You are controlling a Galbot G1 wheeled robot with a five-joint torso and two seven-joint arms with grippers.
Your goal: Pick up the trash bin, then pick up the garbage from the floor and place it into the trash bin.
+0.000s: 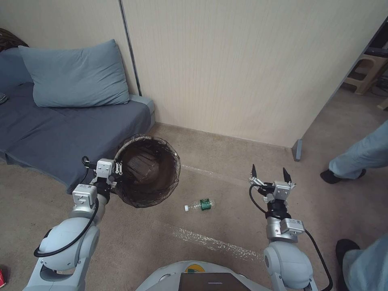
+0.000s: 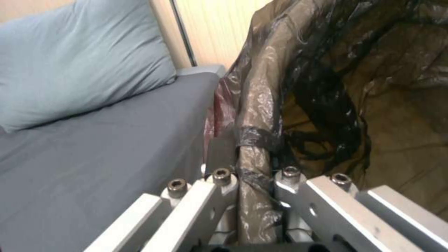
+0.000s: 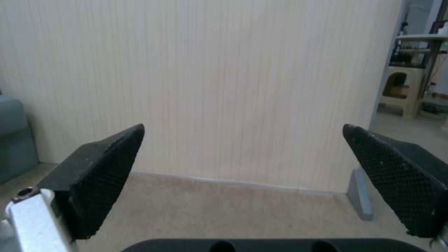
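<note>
Left tool [image 1: 118, 169] clamped on trash bin [image 1: 147, 170] rim, bottle [image 1: 199, 205] between tools

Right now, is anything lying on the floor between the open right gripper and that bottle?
Nothing visible: bare carpet separates the right gripper, fingers spread, from the bottle. The left gripper holds the trash bin by its rim, just beyond the bottle.

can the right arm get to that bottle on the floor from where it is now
Probably yes. The right gripper hangs open and empty, with bare carpet between it and the bottle, which lies apart from the trash bin held by the left gripper. It would have to come down and swing toward the robot's left.
</note>
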